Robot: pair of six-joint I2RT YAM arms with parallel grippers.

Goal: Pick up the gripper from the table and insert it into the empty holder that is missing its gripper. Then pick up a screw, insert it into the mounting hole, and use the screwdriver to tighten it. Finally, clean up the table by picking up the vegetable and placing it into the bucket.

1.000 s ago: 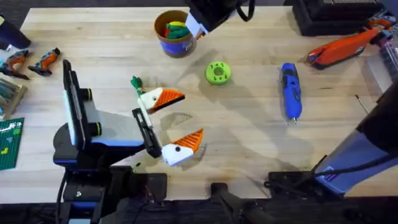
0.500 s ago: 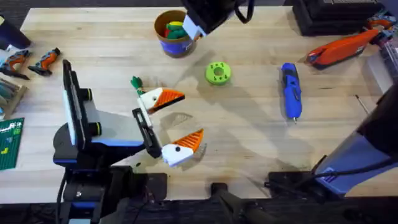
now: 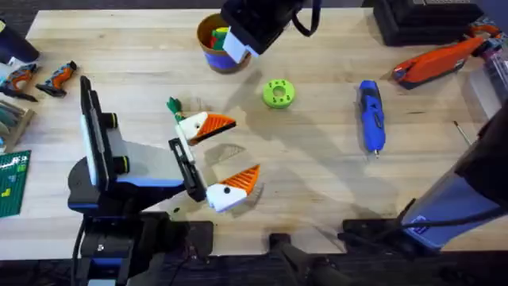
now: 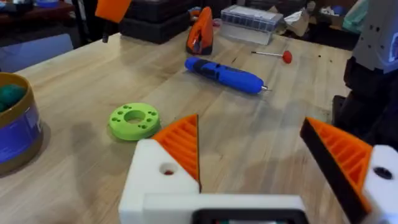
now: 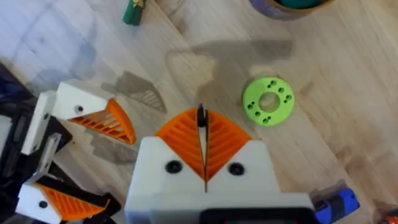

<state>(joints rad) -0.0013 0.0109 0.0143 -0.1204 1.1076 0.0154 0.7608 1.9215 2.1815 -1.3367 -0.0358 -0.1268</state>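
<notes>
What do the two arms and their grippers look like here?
Both arms are black. The left arm has a blue-grey base segment, and so does the right arm, with black cables beside it. Each gripper has white finger mounts with orange ribbed triangular tips and dark screw holes: left gripper, right gripper.

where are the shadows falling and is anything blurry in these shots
Overhead: the right gripper, close under the camera, looks dark and blurred by the bucket, and soft arm shadows cross the table. Right wrist: a grey shadow lies beside the green disc. Left wrist: the background clutter is soft.
</notes>
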